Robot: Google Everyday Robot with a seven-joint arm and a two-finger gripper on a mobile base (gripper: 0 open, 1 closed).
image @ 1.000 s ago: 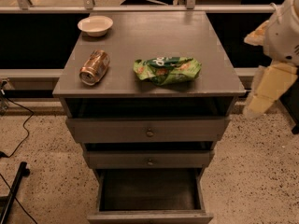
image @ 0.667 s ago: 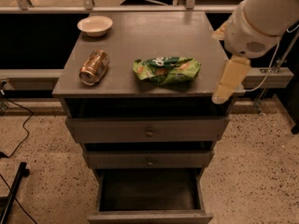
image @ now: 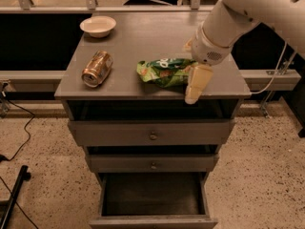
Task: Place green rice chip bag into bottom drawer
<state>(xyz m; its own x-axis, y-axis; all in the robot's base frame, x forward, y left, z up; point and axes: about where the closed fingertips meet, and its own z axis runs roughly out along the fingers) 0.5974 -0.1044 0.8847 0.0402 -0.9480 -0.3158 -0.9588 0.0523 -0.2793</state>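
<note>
The green rice chip bag (image: 164,71) lies crumpled on the grey cabinet top (image: 138,37), right of centre. My gripper (image: 193,65) hangs from the white arm at the bag's right end. One cream finger (image: 198,83) is in front of the bag near the top's front edge. The other finger (image: 188,45) is behind the bag. The jaws stand apart and open around the bag's right end, which is hidden. The bottom drawer (image: 152,220) is pulled out below, its dark interior empty.
A gold-brown can (image: 97,68) lies on its side at the left of the top. A white bowl (image: 98,26) stands at the back left. Two shallower knobbed drawers (image: 152,135) sit above the bottom one. Cables and a black leg (image: 14,194) are on the floor at left.
My arm has swung in from the right and come down over the cabinet top, bringing the gripper to the bag's right end. The bag, can and bowl have not moved.
</note>
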